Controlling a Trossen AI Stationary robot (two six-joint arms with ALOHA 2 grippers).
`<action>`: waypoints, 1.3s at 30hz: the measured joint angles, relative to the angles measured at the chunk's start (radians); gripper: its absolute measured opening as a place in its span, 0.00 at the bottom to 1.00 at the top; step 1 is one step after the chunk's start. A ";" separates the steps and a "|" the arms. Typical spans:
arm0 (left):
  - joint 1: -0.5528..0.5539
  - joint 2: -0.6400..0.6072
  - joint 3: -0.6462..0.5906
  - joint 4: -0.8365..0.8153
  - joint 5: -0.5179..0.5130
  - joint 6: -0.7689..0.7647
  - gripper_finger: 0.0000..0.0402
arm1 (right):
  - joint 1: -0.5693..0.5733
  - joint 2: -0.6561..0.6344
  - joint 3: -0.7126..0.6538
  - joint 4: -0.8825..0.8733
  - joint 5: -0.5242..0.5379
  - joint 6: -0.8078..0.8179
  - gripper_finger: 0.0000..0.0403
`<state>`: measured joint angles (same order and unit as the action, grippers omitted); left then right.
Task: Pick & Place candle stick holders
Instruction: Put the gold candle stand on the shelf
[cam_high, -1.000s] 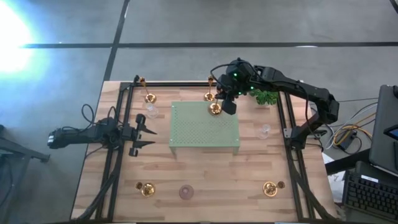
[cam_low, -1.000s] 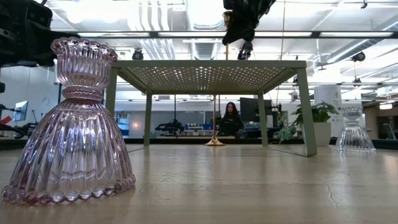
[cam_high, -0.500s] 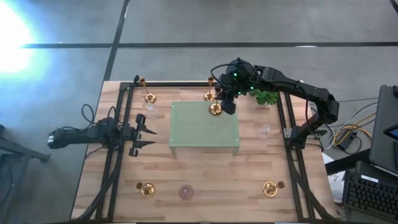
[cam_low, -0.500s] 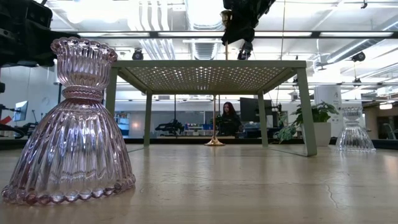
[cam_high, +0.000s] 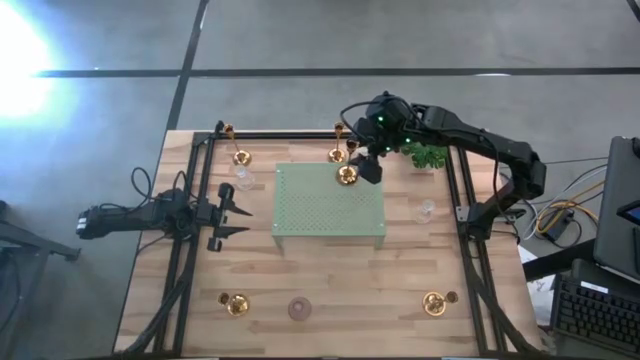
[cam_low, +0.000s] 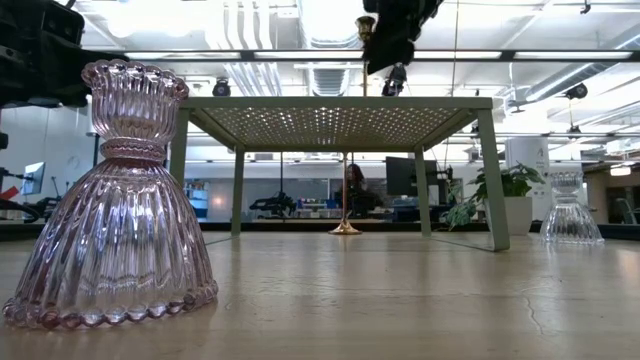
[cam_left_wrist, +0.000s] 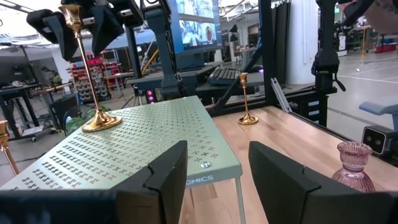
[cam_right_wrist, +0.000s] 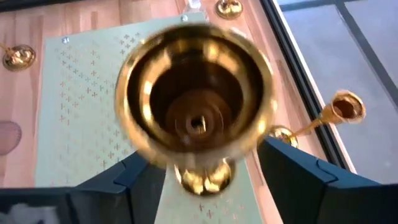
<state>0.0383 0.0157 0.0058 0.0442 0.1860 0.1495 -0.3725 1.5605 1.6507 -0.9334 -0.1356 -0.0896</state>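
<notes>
One brass candle holder stands upright on the green perforated tray, near its far right corner. The right gripper sits over the holder's cup, fingers spread either side of it, not clamped. The left gripper rests beside the tray's left edge, fingers apart. A pink glass holder stands on the table's near edge.

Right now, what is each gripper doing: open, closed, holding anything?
Left gripper: open, empty, waiting at the table's left side.
Right gripper: open around the gold candle stick holder standing on the green tray.
</notes>
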 joint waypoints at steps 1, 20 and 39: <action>0.000 0.000 0.000 0.000 0.000 0.000 0.44 | 0.000 -0.004 0.014 -0.035 0.026 0.000 0.61; 0.000 0.000 0.000 0.000 0.000 0.000 0.44 | 0.318 -0.455 -0.037 -0.503 0.203 0.531 0.48; 0.000 0.000 0.000 0.000 0.000 0.000 0.44 | 1.317 -0.472 -0.393 -0.512 0.356 1.586 0.36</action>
<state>0.0383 0.0157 0.0058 0.0443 0.1860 0.1497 0.9448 1.0886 1.2579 -1.4452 0.2199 1.4965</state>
